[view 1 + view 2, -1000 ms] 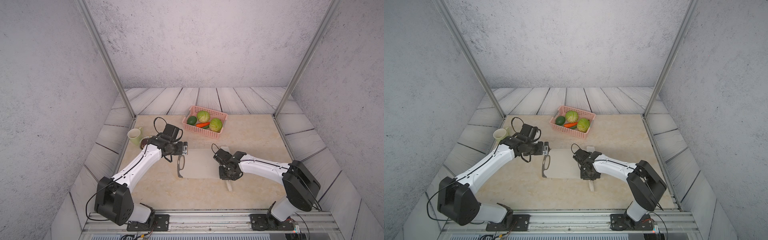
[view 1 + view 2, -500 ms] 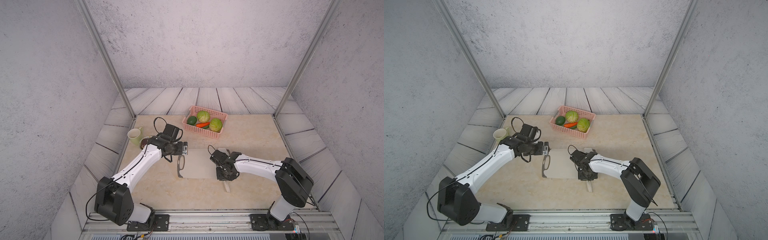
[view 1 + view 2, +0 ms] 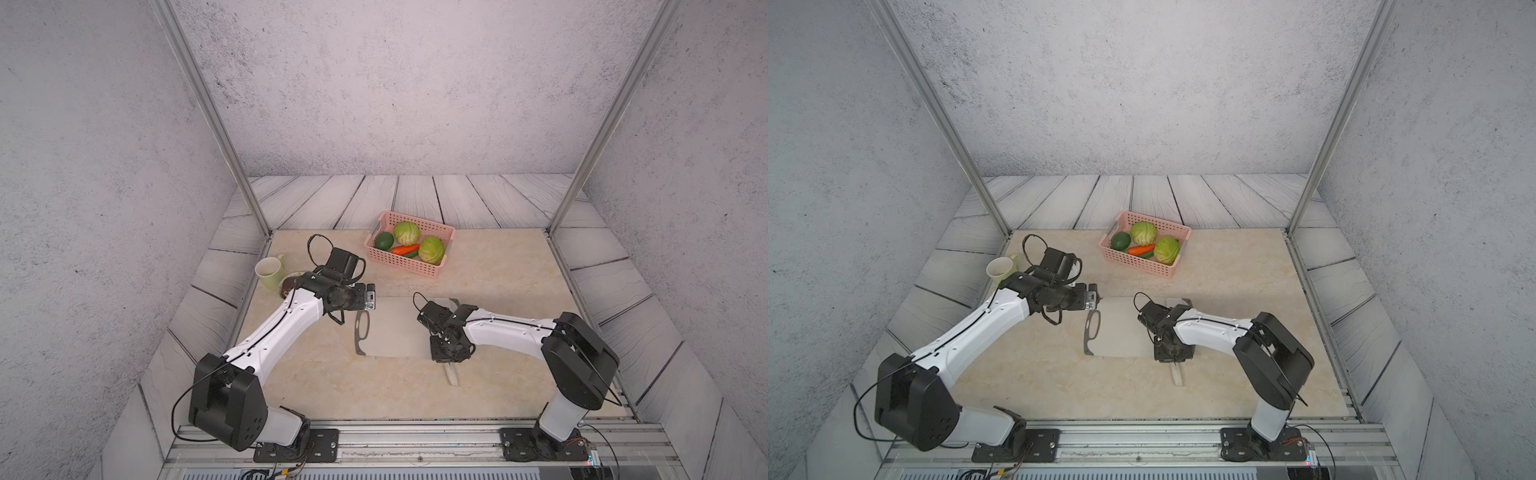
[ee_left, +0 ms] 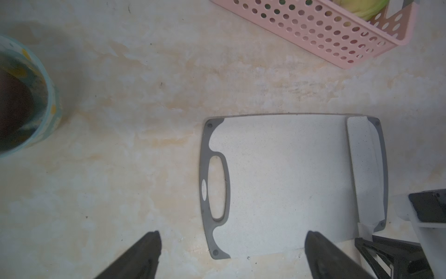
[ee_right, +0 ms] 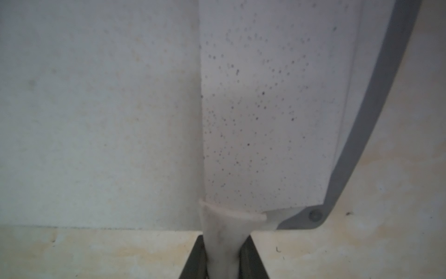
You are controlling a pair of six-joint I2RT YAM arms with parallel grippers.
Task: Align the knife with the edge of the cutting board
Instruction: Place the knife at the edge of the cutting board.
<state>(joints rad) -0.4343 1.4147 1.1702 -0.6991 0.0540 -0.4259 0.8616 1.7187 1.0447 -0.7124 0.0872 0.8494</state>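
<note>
- My right claw (image 5: 223, 256) was clamped narrow on the cream-white handle of the cleaver-style knife (image 5: 265, 108) with its broad, pale speckled blade.
- The blade lay flat on the pale grey-white plastic cutting board (image 4: 277, 181) with the dark grey rim, along the end opposite its oval handle cutout. The handle stuck out past the board's near edge, over the beige marbled counter (image 3: 498, 282).
- My left claw (image 4: 233, 235) hung wide open above the cutout end, holding nothing.
</note>
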